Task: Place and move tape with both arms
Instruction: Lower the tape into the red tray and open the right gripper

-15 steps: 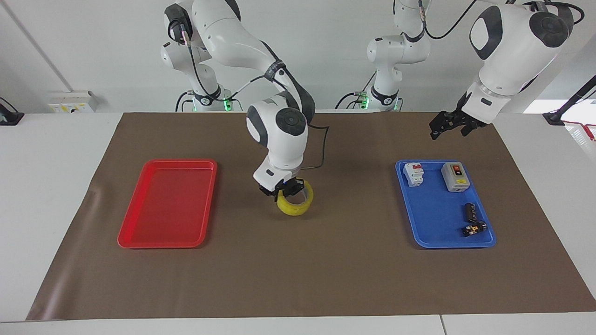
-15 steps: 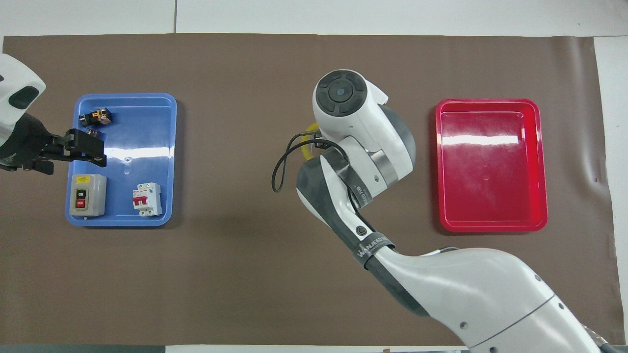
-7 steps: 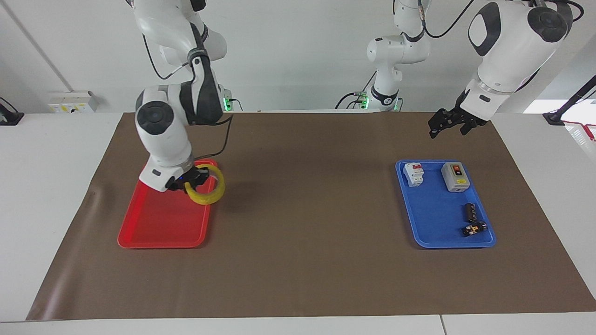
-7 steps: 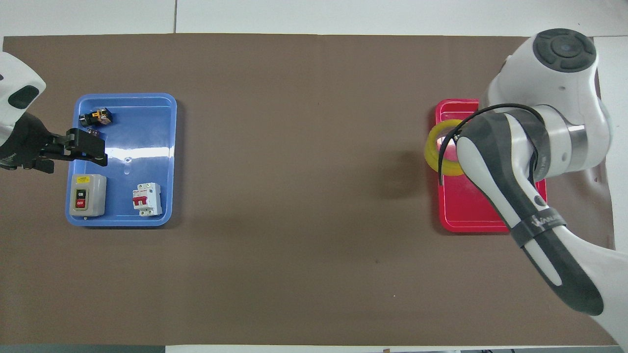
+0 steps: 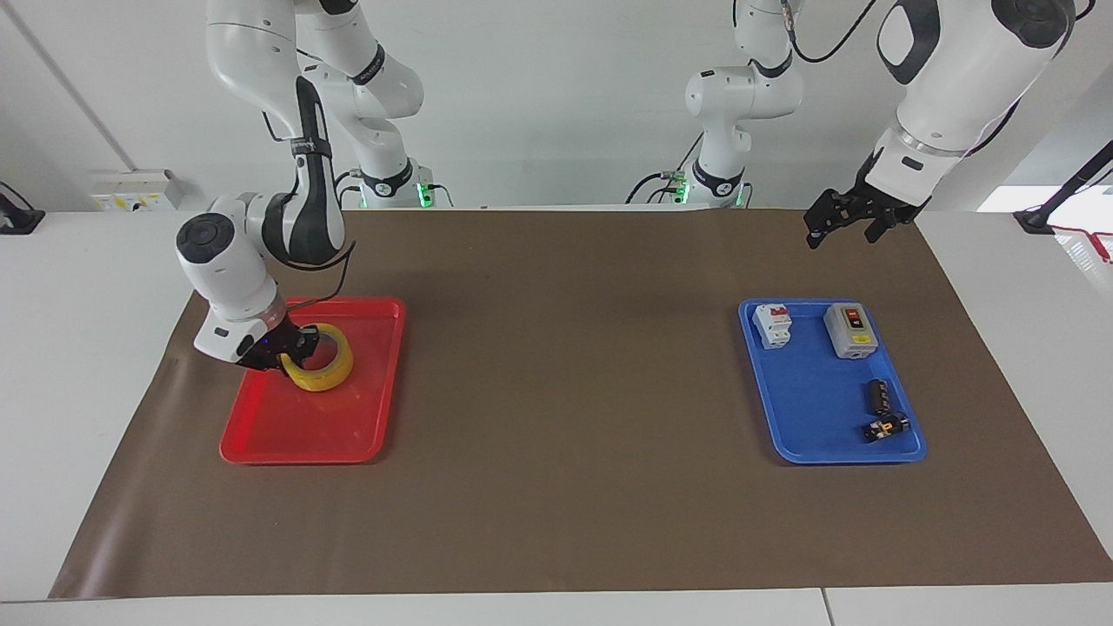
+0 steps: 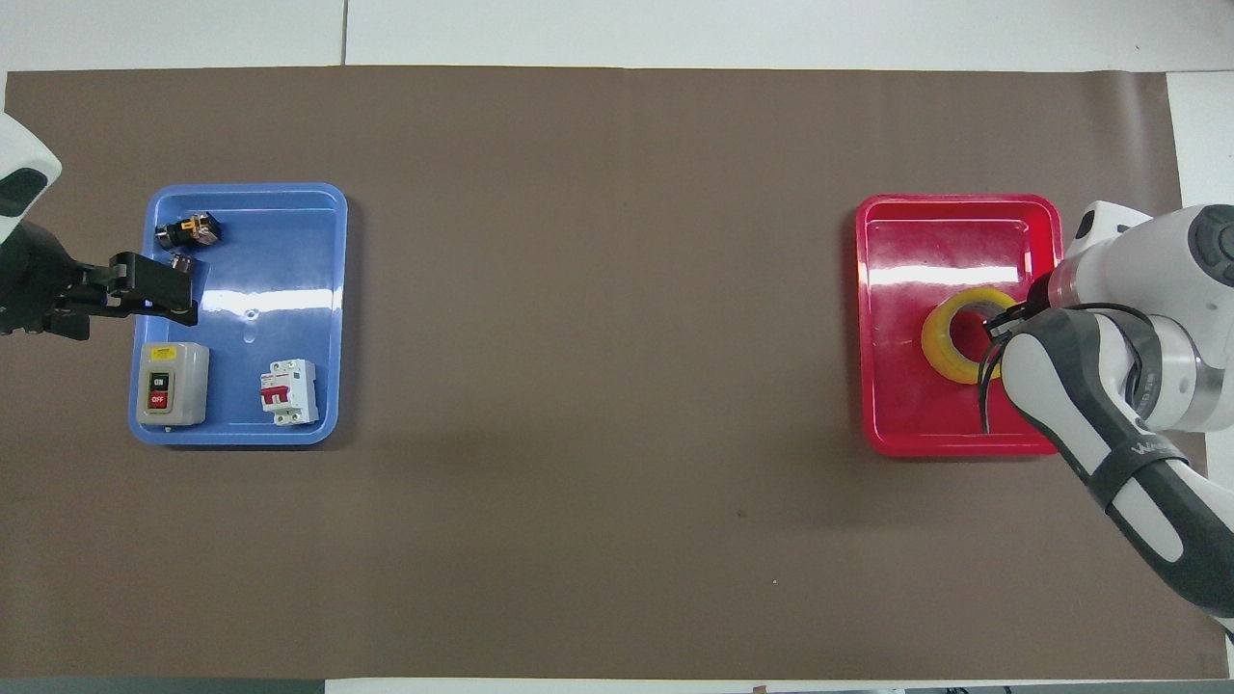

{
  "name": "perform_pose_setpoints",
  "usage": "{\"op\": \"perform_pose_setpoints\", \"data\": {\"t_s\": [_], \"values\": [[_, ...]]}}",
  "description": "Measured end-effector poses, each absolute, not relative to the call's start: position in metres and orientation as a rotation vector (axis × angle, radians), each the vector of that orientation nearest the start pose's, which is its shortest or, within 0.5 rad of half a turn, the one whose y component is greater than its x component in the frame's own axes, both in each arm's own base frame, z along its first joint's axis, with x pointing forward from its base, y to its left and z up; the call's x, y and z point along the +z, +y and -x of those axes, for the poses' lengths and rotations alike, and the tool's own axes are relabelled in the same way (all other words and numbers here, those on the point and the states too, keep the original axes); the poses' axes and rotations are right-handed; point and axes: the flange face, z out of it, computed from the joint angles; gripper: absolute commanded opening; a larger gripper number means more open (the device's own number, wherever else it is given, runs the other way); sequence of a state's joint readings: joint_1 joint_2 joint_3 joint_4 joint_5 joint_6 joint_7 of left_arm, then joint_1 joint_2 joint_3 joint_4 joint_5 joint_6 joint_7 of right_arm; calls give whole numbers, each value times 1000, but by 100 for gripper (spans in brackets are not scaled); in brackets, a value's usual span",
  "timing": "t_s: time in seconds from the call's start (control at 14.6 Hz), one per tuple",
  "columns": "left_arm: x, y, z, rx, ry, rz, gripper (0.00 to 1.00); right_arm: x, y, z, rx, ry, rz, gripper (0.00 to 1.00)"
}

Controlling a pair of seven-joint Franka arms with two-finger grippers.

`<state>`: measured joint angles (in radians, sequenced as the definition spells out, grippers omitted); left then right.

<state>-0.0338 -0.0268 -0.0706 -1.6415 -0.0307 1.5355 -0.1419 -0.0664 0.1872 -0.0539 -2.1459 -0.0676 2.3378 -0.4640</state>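
Facing view: the right gripper (image 5: pixel 291 350) has carried the translucent yellow tape roll (image 5: pixel 323 369) from the red plastic tray's (image 5: pixel 365 435) rim to over its middle. It pinches the roll's wall, and the roll is tilted. The left gripper (image 5: pixel 848 213) has risen slightly and hangs over the blue plastic tray (image 5: pixel 809 435), fingers spread.

Overhead view: the tape roll (image 6: pixel 950 337) shows inside the red tray (image 6: pixel 887 424), with the right gripper (image 6: pixel 1007 323) at its side toward the right arm's end. The left gripper (image 6: pixel 159 299) overlaps the blue tray's (image 6: pixel 289 429) edge.
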Motion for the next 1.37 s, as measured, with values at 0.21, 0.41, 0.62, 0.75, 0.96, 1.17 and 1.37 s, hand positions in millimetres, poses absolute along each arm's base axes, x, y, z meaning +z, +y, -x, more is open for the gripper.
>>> {"op": "perform_pose_setpoints", "data": {"t_s": [0.21, 0.41, 0.62, 0.75, 0.96, 1.17, 1.37], "values": [[603, -60, -537, 129, -60, 3157, 100, 318, -62, -556, -4, -630, 3133, 0], [603, -60, -537, 129, -60, 3157, 100, 312, -61, -552, -45, -634, 3137, 0], [603, -59, -537, 130, -64, 3157, 100, 304, -60, -547, -60, -636, 3138, 73], [603, -58, -537, 130, -67, 3157, 100, 303, -60, -547, -72, -636, 3139, 100], [603, -57, -538, 130, -70, 3157, 100, 311, -61, -551, -77, -631, 3141, 100], [603, -55, -538, 130, -75, 3157, 100, 367, -47, -567, -17, -460, 3163, 100], [603, -52, -538, 130, -84, 3158, 100, 466, -15, -573, 34, -164, 3193, 100]]}}
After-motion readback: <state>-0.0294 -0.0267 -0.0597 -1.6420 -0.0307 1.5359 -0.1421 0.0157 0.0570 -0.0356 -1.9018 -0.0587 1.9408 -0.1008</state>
